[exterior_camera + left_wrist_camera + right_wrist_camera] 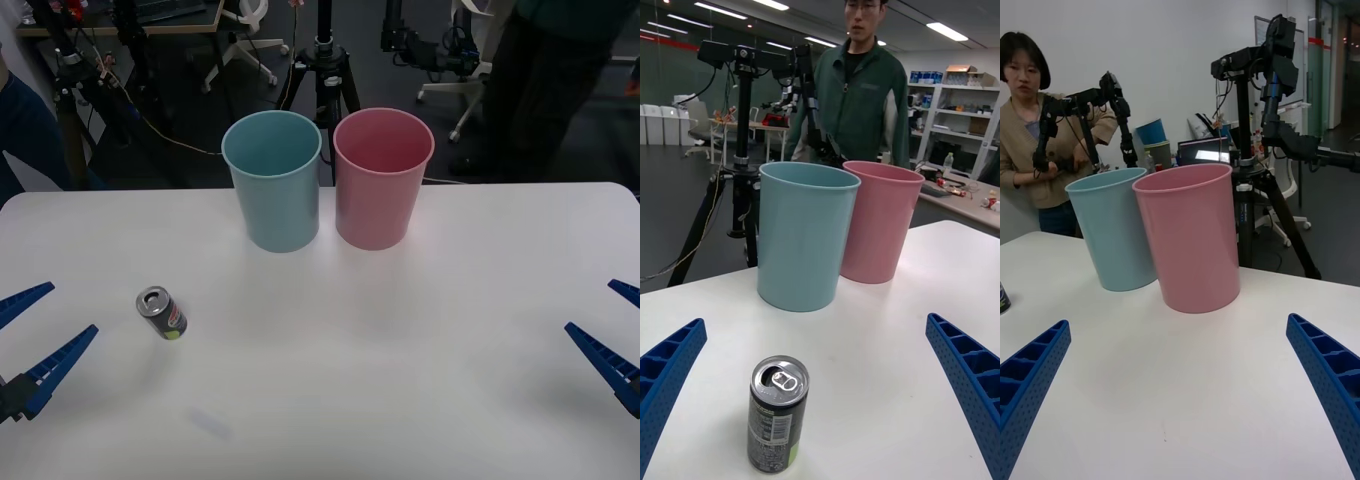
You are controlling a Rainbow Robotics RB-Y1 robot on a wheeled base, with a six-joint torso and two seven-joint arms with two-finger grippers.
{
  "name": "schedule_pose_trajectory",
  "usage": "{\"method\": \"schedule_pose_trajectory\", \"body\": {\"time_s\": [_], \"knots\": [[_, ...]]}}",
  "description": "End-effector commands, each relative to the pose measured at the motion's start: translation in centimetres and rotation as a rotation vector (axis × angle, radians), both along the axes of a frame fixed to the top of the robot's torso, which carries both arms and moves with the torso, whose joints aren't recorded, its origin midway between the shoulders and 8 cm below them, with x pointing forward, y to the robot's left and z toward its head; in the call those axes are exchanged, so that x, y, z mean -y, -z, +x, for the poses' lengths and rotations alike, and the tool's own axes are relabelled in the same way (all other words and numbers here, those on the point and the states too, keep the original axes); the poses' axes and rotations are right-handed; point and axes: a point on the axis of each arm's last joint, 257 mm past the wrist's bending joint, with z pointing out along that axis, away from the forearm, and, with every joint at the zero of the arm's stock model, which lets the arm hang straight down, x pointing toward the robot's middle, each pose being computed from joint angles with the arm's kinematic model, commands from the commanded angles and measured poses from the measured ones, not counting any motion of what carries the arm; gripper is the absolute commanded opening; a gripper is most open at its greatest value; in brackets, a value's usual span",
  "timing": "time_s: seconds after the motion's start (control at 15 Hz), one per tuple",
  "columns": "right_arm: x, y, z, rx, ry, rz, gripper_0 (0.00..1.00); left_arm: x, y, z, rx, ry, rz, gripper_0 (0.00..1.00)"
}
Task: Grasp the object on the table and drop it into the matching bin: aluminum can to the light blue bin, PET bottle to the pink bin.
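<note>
— Now, where do we stand?
— We've got the aluminum can [162, 313] upright on the table [400, 380], just ahead of our left hand [35, 335], fingers spread wide and empty
— And our right hand [615, 335]?
— Wide open too, holding nothing; light blue bin [272, 180] nearly touches the pink bin [383, 178]

Table [420, 400]: carried the can and both bins.
Aluminum can [162, 313]: stood upright on the table's left part, nearer the robot than the bins, well apart from them.
Light blue bin [272, 180]: stood at the far edge, left of the pink bin [383, 178], nearly touching it.
Left tool [25, 338]: sat at the left edge, beside the can.
Right tool [610, 335]: sat at the right edge.
</note>
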Motion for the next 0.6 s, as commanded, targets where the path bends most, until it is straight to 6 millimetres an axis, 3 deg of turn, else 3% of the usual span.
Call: {"method": "schedule_pose_trajectory", "body": {"time_s": [0.07,0.6], "knots": [[0.0,0.0,0.0,0.0,0.0,0.0,1.0,-0.8,1.7,-0.5,-0.042,-0.023,0.002,1.0],[0.0,0.0,0.0,0.0,0.0,0.0,1.0,-1.0,3.2,-1.2,-0.019,-0.031,0.074,1.0]]}}
